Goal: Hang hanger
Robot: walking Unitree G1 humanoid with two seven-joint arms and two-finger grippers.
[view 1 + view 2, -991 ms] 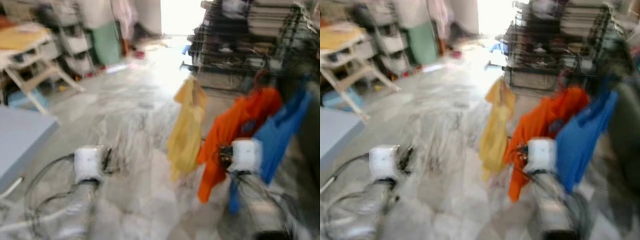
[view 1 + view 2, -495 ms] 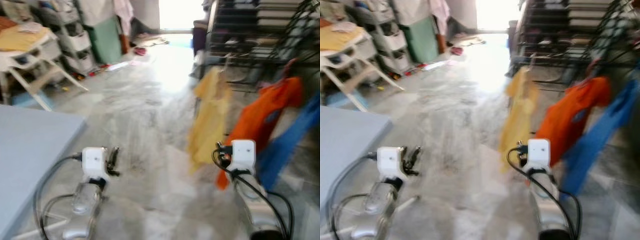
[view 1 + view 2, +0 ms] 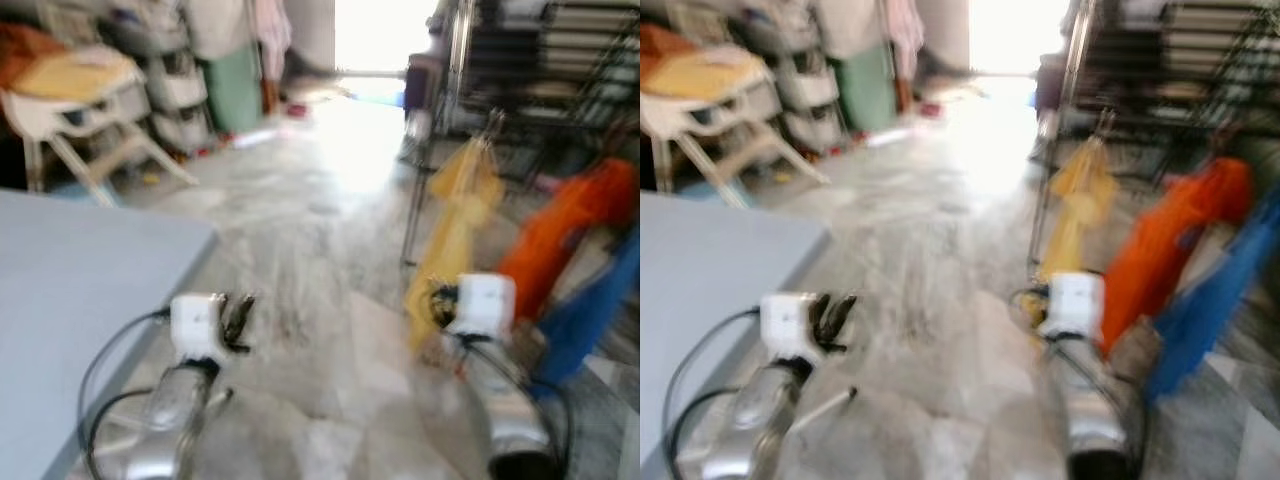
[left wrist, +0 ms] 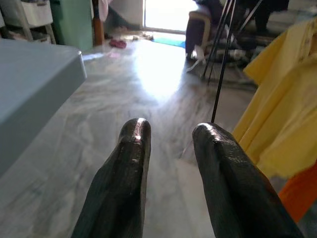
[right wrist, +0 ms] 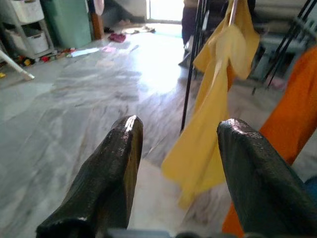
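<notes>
Marble floor [image 3: 330,230]; blue table [image 3: 70,290] edge left

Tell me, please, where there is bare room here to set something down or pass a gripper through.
The flat grey table top beside the left gripper lies bare. The grey marbled floor runs open from both grippers to the bright doorway. It is crowded on the robot's right: yellow garment, orange garment, blue garment, black rack poles.

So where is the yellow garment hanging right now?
The yellow garment hangs ahead on the robot's right, beside a thin black rack pole, with the orange garment further right and the right gripper pointing toward it.
</notes>
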